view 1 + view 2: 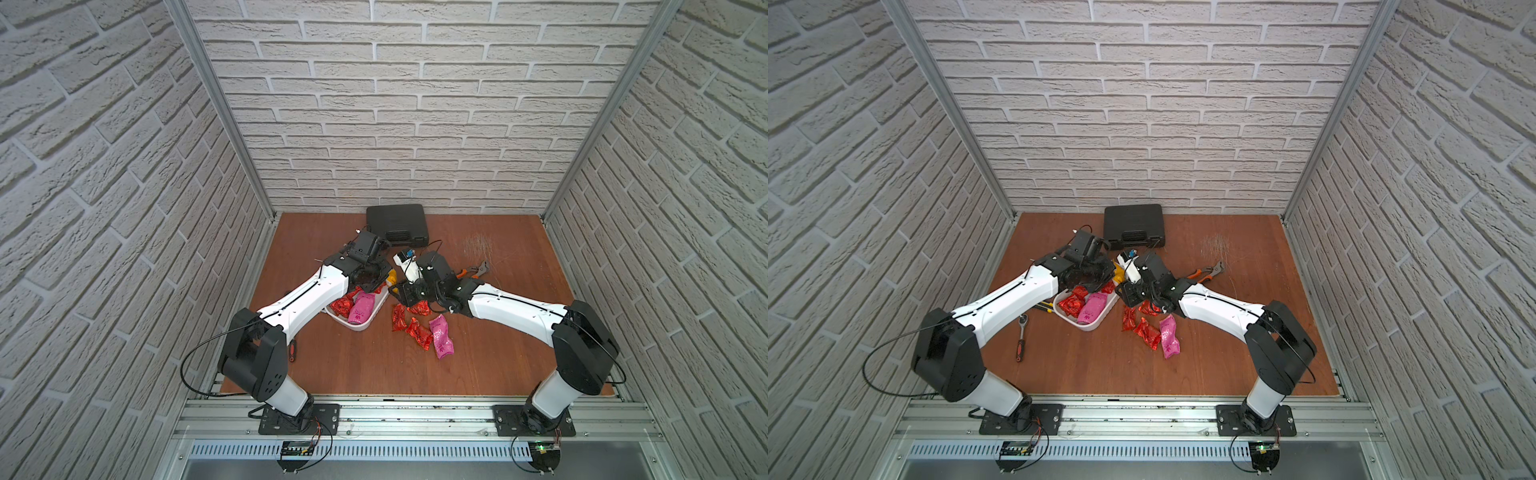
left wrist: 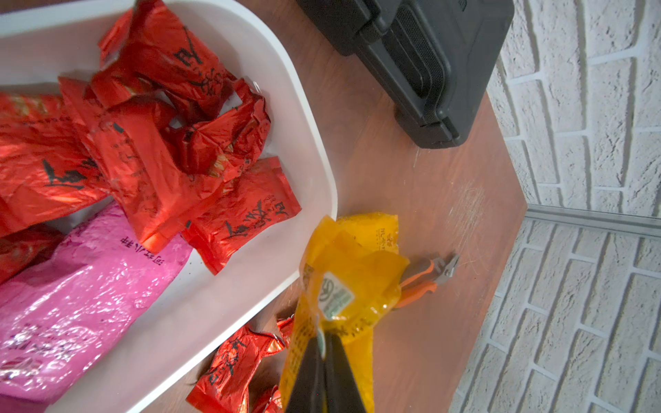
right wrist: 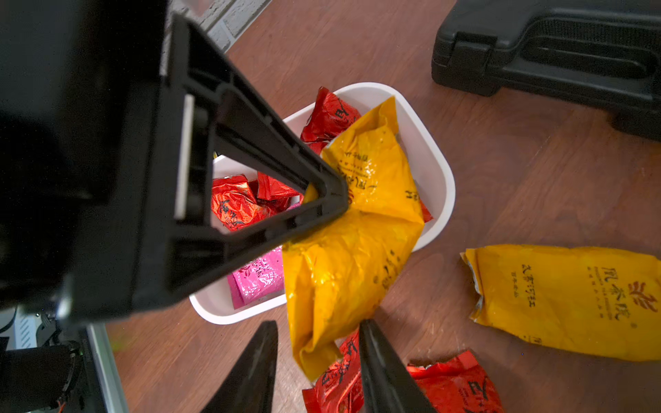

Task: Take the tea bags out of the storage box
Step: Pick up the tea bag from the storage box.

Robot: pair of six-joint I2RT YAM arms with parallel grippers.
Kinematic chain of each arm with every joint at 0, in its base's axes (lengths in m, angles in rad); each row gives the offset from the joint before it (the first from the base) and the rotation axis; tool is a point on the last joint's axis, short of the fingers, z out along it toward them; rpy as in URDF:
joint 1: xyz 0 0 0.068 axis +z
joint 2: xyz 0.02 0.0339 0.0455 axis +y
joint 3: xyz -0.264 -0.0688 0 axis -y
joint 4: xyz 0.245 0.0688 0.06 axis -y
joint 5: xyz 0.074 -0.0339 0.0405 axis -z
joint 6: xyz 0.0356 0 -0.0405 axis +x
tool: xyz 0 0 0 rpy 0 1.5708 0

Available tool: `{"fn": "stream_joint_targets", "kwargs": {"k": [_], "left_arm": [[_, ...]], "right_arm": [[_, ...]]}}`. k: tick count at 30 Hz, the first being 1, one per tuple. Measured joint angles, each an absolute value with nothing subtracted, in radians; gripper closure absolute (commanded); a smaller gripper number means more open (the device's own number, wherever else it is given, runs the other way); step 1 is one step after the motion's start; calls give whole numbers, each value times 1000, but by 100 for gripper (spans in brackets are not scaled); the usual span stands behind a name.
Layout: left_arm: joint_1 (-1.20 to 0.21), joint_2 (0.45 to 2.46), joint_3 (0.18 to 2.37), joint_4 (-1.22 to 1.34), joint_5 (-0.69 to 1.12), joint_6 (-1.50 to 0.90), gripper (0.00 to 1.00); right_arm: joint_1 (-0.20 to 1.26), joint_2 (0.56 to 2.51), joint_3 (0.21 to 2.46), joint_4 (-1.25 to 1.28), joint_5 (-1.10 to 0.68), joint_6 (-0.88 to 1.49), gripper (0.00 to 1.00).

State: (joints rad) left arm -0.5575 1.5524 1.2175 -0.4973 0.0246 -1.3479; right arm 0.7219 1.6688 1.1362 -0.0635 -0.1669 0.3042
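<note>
1. A yellow tea bag [image 3: 357, 257] is gripped near its middle by the L claw [image 3: 334, 198], whose jaws are pressed together on the foil.
2. The bag's lower end is straddled by the R claw [image 3: 317, 323]: its jaws are set apart, one finger each side. The foil is not pinched, and whether either finger touches it cannot be told.
3. The storage box [image 3: 434, 168] is found directly below and behind the L claw. The held bag is hung across the box's rim, partly over the counter [image 1: 498, 332].
4. Inside the box, under the L claw, several red tea bags [image 2: 150, 143] are piled, w/ one pink tea bag [image 2: 71, 286] laid against them.
5. Outside the box, right beneath the R claw, loose red tea bags [image 3: 458, 386] are scattered on the counter. A second yellow tea bag [image 3: 565, 300] is laid flat just beside that claw, apart from the box.
6. In both top views, a second pink tea bag [image 1: 441, 336] [image 1: 1169, 336] is seen back from the R claw toward that arm's base, just beside a red one.
7. Beyond both claws, approx. at the back wall, a black case [image 1: 397, 222] is laid flat & closed. Orange-handled pliers [image 1: 473, 272] are laid on the R claw's side away from the L claw, well apart from the box.
8. A ratchet [image 1: 1020, 340] w/ red-black handle is seen in a top view, back from the L claw, beside the L arm.
</note>
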Motion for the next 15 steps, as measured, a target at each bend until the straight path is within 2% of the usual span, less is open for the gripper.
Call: {"fn": "stream_joint_targets", "kwargs": {"k": [3,6,9,11,12,13,15], "left_arm": [[-558,1550,1208,-497,22,-1361,99],[-557,1545,1203,-495,10,-1365,86],[-558,1536,1202,-496,4,-1361,73],[-558,1523,1201,-497,0,-1355,73],[-558,1517,1201,-496,-2,-1351,77],[-558,1510,1201,-496,-4,-1346,75],[-558,1495,1201,-496,-12,-1335,57]], "right_arm": [[722,1672,1136,-63,-161,306,88],[722,1672,1134,-63,-153,310,96],[722,1648,1108,-55,-148,322,97],[722,1613,1077,-54,-141,330,98],[722,1589,1057,-54,-136,335,98],[722,1567,1040,-56,-133,340,97],[722,1518,1009,-60,-126,350,98]]}}
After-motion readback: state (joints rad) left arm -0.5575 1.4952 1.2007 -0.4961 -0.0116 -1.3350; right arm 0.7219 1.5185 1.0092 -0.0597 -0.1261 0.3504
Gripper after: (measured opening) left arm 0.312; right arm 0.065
